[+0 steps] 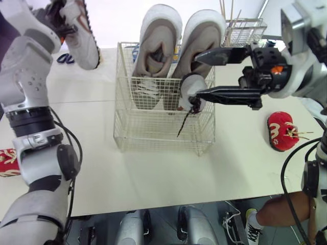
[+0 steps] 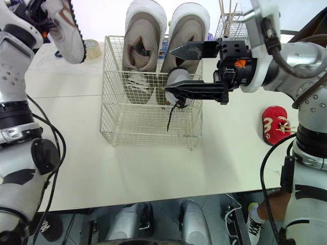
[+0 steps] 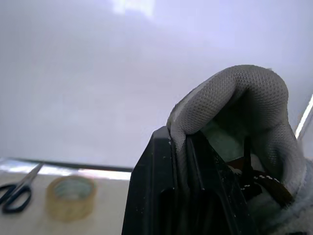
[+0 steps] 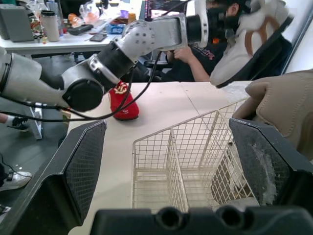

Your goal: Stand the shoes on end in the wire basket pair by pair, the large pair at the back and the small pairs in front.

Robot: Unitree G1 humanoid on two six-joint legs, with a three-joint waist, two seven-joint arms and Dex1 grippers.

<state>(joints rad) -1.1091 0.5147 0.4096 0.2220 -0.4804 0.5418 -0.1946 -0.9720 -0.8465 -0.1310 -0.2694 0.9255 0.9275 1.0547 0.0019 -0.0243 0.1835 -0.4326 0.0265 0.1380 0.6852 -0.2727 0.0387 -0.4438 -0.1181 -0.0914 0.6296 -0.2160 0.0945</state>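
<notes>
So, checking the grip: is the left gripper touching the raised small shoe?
Touching. The left wrist view shows the left gripper clamped on the heel collar of the small shoe, fabric pressed against its finger.

The wire basket is cream. The big shoes are beige with white soles. The grey shoe has brown trim. The little shoe is red with white swirls.

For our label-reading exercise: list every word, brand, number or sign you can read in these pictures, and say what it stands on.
No text can be read.
On the red slipper: gold stitching, not legible as writing.
On the screen behind the person: lines too small to read.
</notes>
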